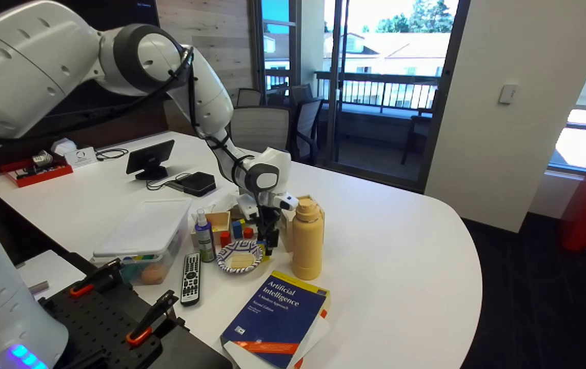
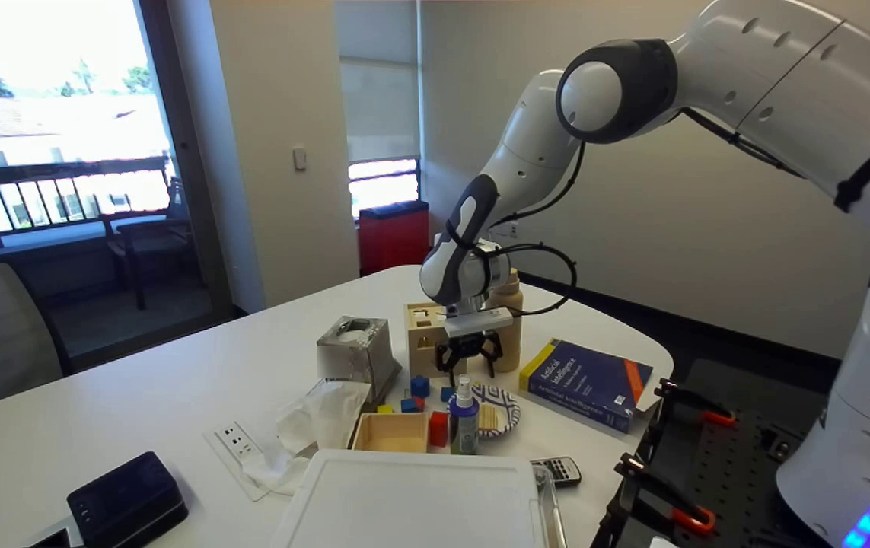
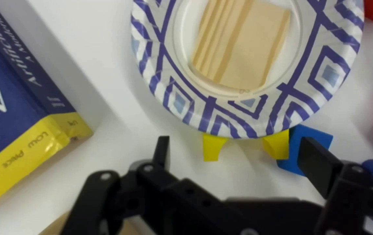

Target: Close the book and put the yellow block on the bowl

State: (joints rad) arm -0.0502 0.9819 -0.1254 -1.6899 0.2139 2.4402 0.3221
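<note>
At left in the wrist view, the book lies closed on the white bench, so the closing half of the job looks done. To its right, the tool hangs with fingers well apart, nothing clamped between them, straddling, as that camera sees it, the yellow block. The block sits on the bench by the bowl, partly hidden under the patterned rim; two yellow ends show, and whether they belong to one piece cannot be told. Fetching the block appears to be the step in hand. The next move likely calls for lowering, then closing without tipping the rim or nudging the blue block farther right.

Across the bench in an exterior view, left to right: a red tray carries items too small to name; a clear bin, white lid on, holds a round tan thing, the rest blurred; a spray bottle stands near an open wooden box, where a second yellow piece also shows; the bowl holds tan, wooden-looking pieces; and a tan jar stands capped, contents hidden.
</note>
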